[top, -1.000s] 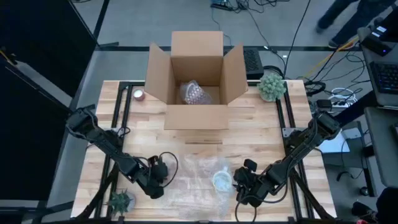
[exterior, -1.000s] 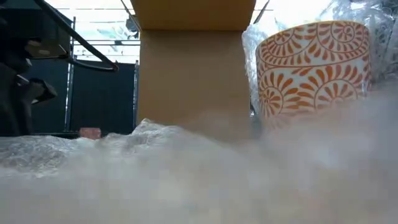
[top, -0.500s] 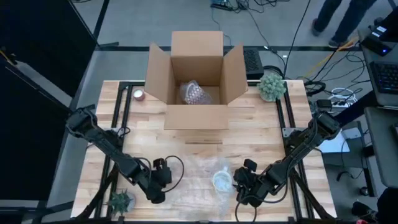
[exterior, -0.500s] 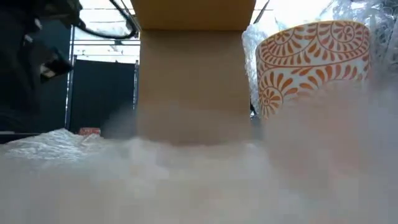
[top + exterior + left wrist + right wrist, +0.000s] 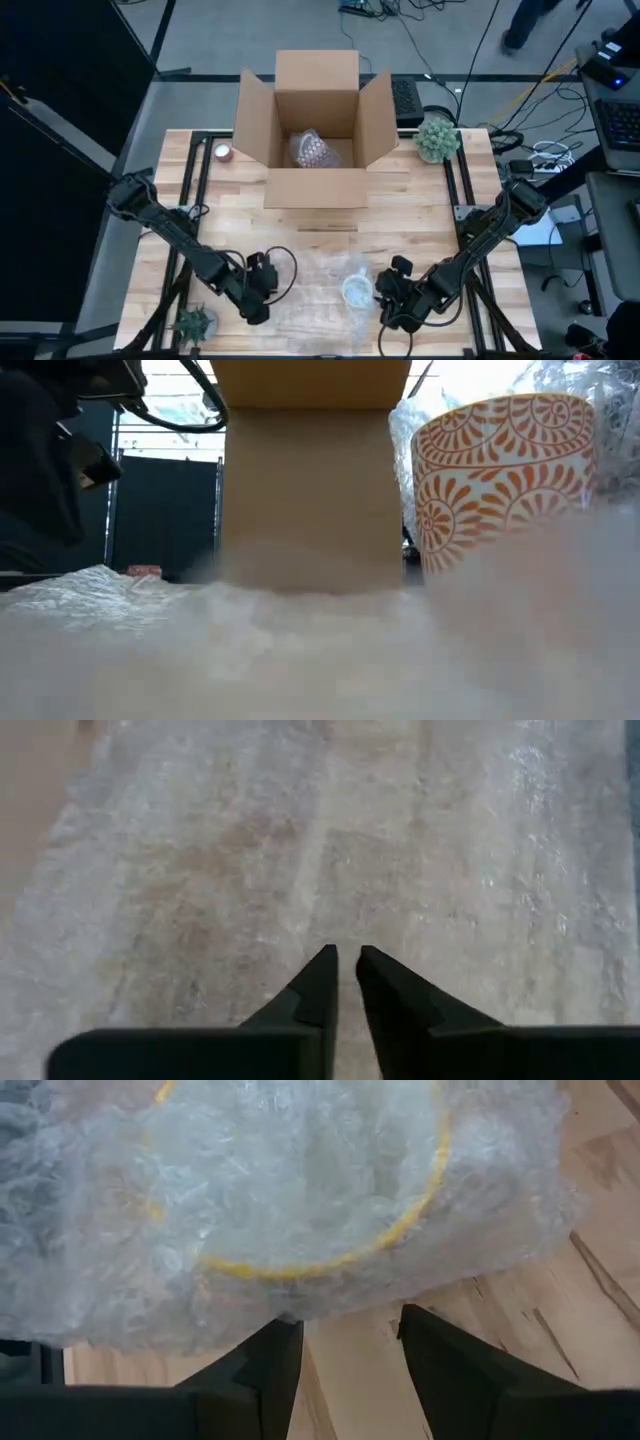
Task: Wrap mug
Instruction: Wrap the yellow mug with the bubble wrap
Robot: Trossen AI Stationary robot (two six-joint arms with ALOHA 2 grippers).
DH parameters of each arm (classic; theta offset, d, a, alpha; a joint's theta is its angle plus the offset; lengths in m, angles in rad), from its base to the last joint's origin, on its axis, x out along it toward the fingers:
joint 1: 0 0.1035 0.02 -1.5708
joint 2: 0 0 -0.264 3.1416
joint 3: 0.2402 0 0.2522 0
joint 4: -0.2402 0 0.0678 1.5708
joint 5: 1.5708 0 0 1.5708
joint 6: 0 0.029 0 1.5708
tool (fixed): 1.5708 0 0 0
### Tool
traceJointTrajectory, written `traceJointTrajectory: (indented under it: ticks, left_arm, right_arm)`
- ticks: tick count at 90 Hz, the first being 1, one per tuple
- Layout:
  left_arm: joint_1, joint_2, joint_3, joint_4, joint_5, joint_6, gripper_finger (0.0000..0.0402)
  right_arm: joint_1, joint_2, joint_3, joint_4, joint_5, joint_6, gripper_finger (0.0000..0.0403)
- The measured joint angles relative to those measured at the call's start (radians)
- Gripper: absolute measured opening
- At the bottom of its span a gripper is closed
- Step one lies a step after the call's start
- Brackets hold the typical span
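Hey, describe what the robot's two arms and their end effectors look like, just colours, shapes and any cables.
Both arms are dark, nearly black, built from slim jointed segments with bulkier joints. The left end effector has two flat, matte black fingers tapering to narrow tips. The right end effector has two broader black fingers with squared tips. A thin black cable loops out beside the left wrist. No markings are visible.

You have a light wooden table (image 5: 415,215) on a black frame. An open cardboard box (image 5: 313,125) stands at its far middle, with a small pink-topped item (image 5: 222,152) beside the box's left flap and a round green plant (image 5: 437,138) at the far right. A sheet of bubble wrap (image 5: 315,300) lies at the near middle, and a small spiky plant (image 5: 193,323) stands at the near left corner.
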Motion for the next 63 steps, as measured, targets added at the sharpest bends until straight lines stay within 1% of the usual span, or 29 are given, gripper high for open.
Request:
traceJointTrajectory:
  ticks: [9, 17, 27, 38, 47, 54, 63]
  left_arm:
    - [0.002, 0.000, 0.000, -0.017, 0.006, 0.000, 0.0126]
    - [0.000, 0.000, 0.000, -0.054, 0.061, 0.000, 0.0173]
    - [-0.023, 0.000, 0.000, -0.114, 0.093, -0.020, 0.0210]
    - [-0.047, 0.000, 0.000, -0.144, 0.091, -0.028, 0.0222]
    - [-0.054, 0.004, 0.000, -0.162, 0.061, -0.027, 0.0223]
    - [-0.055, 0.024, 0.000, -0.152, 0.019, -0.028, 0.0224]
    - [-0.054, 0.065, -0.001, -0.107, 0.020, -0.025, 0.0224]
  right_arm:
    - [0.000, 0.000, 0.000, 0.000, 0.000, 0.000, 0.0157]
    - [0.000, 0.000, 0.000, 0.000, 0.000, -0.003, 0.0157]
    - [0.000, 0.000, 0.000, 0.000, 0.002, -0.012, 0.0157]
    - [0.000, 0.000, 0.000, 0.000, 0.023, -0.041, 0.0157]
    - [0.000, 0.000, 0.000, 0.002, 0.029, -0.050, 0.0157]
    - [0.000, 0.000, 0.000, 0.002, 0.029, -0.050, 0.0157]
    - [0.005, 0.000, 0.000, 0.003, 0.028, -0.050, 0.0157]
